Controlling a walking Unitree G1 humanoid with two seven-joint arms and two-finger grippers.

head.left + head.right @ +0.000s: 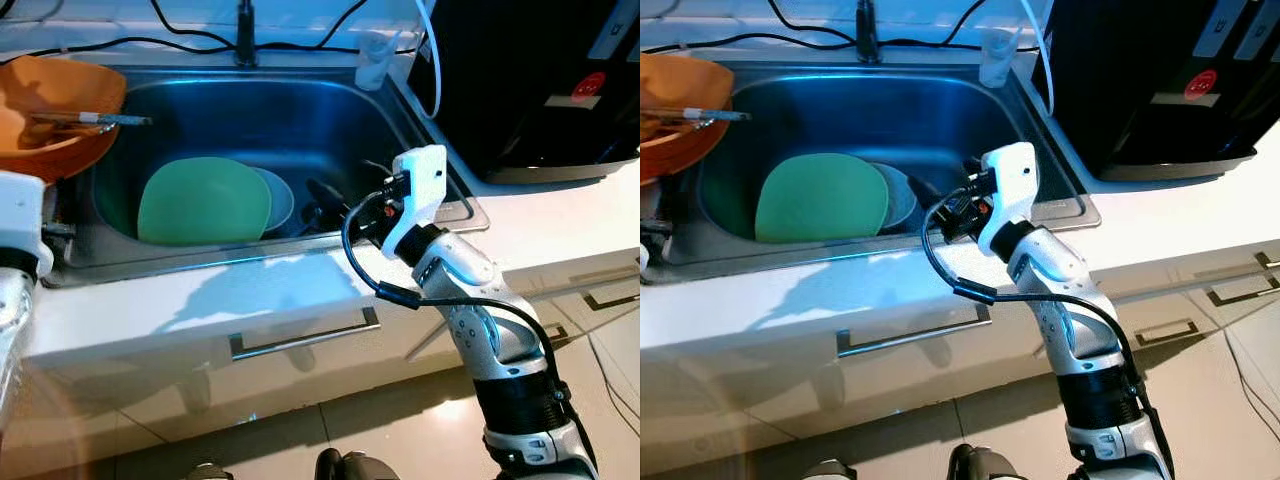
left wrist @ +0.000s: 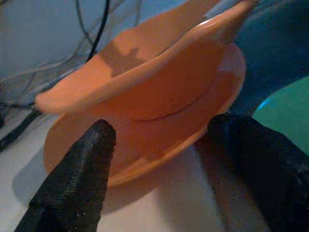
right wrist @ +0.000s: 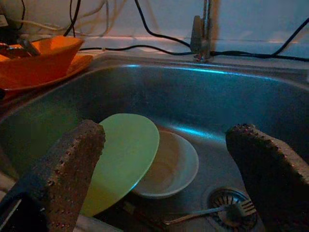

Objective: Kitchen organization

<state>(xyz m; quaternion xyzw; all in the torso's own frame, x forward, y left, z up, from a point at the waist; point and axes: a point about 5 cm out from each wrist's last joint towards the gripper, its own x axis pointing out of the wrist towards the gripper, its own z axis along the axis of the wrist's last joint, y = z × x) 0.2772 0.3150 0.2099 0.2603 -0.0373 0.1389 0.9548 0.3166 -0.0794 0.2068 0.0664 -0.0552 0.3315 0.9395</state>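
A green plate (image 1: 203, 201) leans in the steel sink (image 1: 300, 110), partly covering a pale bowl (image 3: 169, 166). A fork (image 3: 212, 214) lies by the drain. My right gripper (image 3: 164, 140) hangs open over the sink's front right part, above the bowl and holding nothing. On the counter left of the sink, an orange bowl (image 1: 55, 110) with a utensil (image 1: 90, 118) in it rests on an orange plate (image 2: 145, 140). My left gripper (image 2: 164, 130) is open just in front of that plate's rim, its fingers (image 2: 77, 174) spread wide.
A faucet (image 1: 244, 35) and black cables run along the back wall. A clear cup (image 1: 375, 60) stands at the sink's back right corner. A large black appliance (image 1: 540, 80) occupies the counter on the right. Drawer handles (image 1: 300, 335) sit below the counter edge.
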